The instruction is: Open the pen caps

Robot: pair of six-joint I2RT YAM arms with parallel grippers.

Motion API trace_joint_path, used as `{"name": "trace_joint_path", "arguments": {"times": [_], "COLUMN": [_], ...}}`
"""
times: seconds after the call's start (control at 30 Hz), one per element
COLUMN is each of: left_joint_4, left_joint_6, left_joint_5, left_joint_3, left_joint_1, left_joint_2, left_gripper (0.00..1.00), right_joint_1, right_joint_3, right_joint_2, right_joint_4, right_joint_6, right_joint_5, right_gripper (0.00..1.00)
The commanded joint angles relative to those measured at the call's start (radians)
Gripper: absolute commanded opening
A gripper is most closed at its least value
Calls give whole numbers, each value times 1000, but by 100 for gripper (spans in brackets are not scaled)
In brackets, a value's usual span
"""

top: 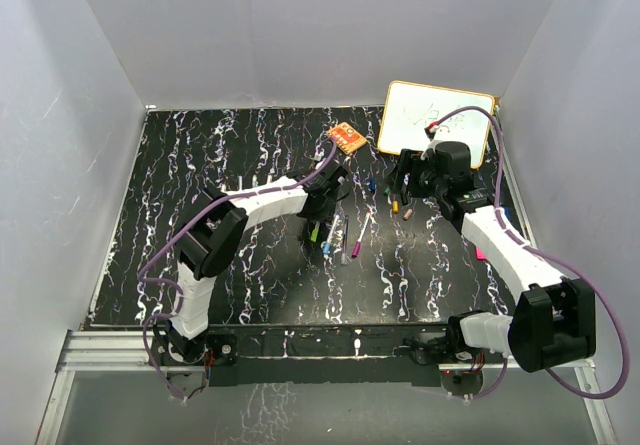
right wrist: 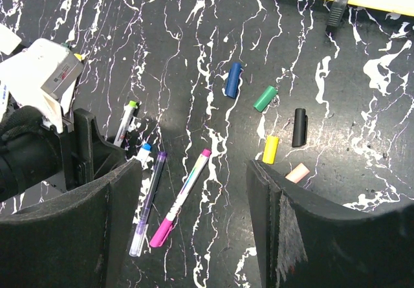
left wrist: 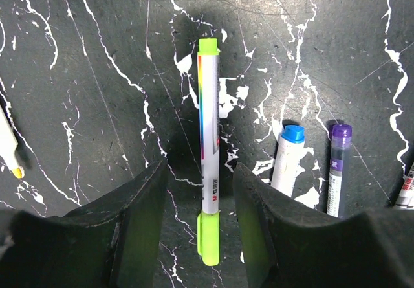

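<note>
jaws parted on left gripper [left wrist: 199,171], straddling lime pen [left wrist: 208,107] without contact; parted on right gripper [right wrist: 194,171], empty, loose yellow cap [right wrist: 270,149] just beside.

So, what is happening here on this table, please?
Two robot arms are working on pens that lie on a black marbled table. The left tool is lowered around a lime-green pen, one finger on each side, open and not yet gripping. The right tool hangs open above the table and holds nothing. Below it lie loose caps: a blue cap, a green cap, a black cap, a yellow cap and a pale orange cap.
</note>
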Motion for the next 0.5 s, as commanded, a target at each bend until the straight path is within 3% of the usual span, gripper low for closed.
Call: {"name": "trace_joint_path", "arguments": {"times": [0.0,0.17,0.23,0.33,0.47], "left_joint_4": [-22,-33,-35,-39,-47], "left_joint_6": [-14,-25,-29,-31,-34], "left_joint_5": [-24,-11,-7,0,-11], "left_joint_3": [9,-16,-26,-40,-50], "left_joint_1": [-12,-15,-15,-15,-15], "left_joint_2": [8,27,33,43,47], "left_gripper": [43,37,29,4,0], "right_joint_1": [-1,-1,-1,-1,-2], "right_joint_3": [4,3,2,1,-10], "right_joint_2": [-44,-48,-45,-45,-43], "right_joint_4": [45,44,43,43,51], "right_joint_6": [-1,-1,-1,0,-3], "right_joint_5": [-8,-11,-15,-16,-36], "right_gripper": [64,64,64,63,59]}}
